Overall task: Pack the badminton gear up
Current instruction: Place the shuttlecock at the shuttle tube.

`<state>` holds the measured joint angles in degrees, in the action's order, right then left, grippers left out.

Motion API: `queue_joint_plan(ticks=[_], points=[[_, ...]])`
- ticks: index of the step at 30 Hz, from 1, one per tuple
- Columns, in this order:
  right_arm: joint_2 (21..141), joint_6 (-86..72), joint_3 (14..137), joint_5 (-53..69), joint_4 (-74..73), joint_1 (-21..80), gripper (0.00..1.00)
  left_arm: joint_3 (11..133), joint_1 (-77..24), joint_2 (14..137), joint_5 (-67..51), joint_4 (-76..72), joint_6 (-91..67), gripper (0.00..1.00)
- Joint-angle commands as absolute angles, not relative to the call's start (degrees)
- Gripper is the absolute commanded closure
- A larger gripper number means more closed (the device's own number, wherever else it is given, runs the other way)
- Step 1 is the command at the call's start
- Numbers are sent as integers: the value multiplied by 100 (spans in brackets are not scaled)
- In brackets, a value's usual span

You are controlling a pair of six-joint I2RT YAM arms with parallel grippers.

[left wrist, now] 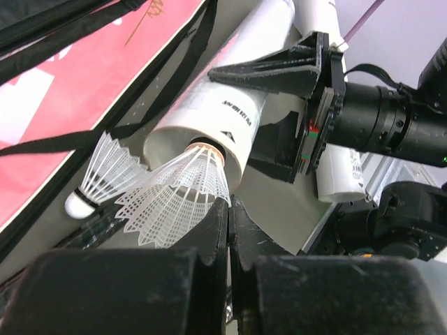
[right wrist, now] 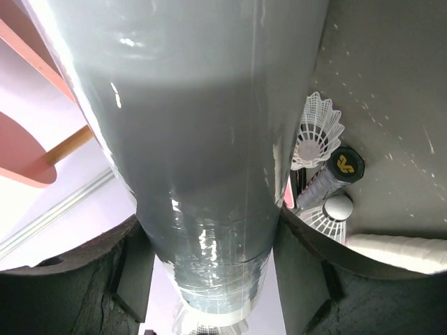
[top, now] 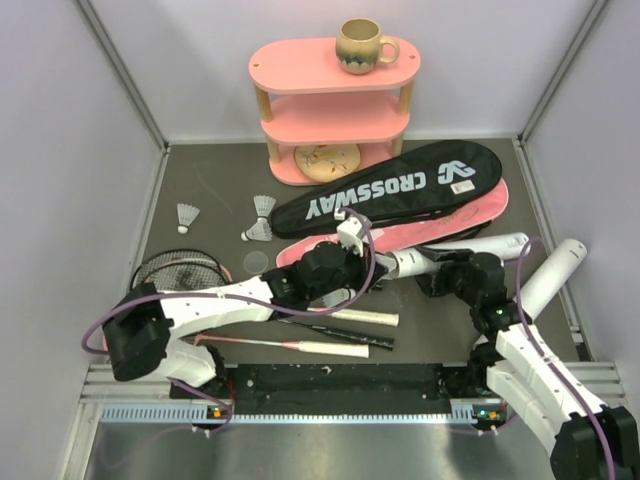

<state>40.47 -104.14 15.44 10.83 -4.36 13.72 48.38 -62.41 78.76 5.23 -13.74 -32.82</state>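
My right gripper (top: pixel 440 263) is shut on a white tube (top: pixel 492 245) and holds it lying across the table; in the right wrist view the tube (right wrist: pixel 202 139) fills the space between the fingers (right wrist: pixel 307 258). My left gripper (left wrist: pixel 229 202) is shut on the skirt of a white shuttlecock (left wrist: pixel 178 195), whose head is at the tube's open mouth (left wrist: pixel 209 132). Another shuttlecock (left wrist: pixel 98 183) lies beside it. The black CROSSWAY bag (top: pixel 390 188) lies on the pink bag (top: pixel 450 228). Three rackets (top: pixel 180 270) lie at the front left, their white and black handles (top: pixel 345 348) in the middle.
A second white tube (top: pixel 553 272) lies at the right. Three loose shuttlecocks (top: pixel 187 216) (top: pixel 263 206) (top: pixel 258 232) lie at the back left. The pink shelf (top: pixel 335 100) with the mug (top: pixel 362 45) stands at the back. White walls enclose the table.
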Motion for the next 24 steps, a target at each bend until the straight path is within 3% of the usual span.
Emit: queue_joint_plan(ticks=[1,5,6,9,19,22,24], points=[[3903,-10793,1705,1362,-334,1371,74,5220,-6267,8226,572,-2240,-3208,100],[3788,-10828,1749,1362,-325,1371,74,5510,-6223,8630,28,-2530,-3296,96],[3762,-10819,1749,1345,-308,1371,74,5493,-6197,8622,-269,-2566,-3357,79],[3718,-10819,1740,1353,-299,1380,74,4934,-6109,8264,-553,-3109,-3506,50],[3691,-10802,1670,1450,-79,1380,74,4245,-5916,8041,-1089,-4147,-3972,21],[3691,-10793,1670,1476,-53,1371,74,4490,-5854,8506,-1563,-4568,-4218,2],[3700,-10802,1670,1485,-44,1380,75,4763,-5810,8919,-1818,-4745,-4403,1]])
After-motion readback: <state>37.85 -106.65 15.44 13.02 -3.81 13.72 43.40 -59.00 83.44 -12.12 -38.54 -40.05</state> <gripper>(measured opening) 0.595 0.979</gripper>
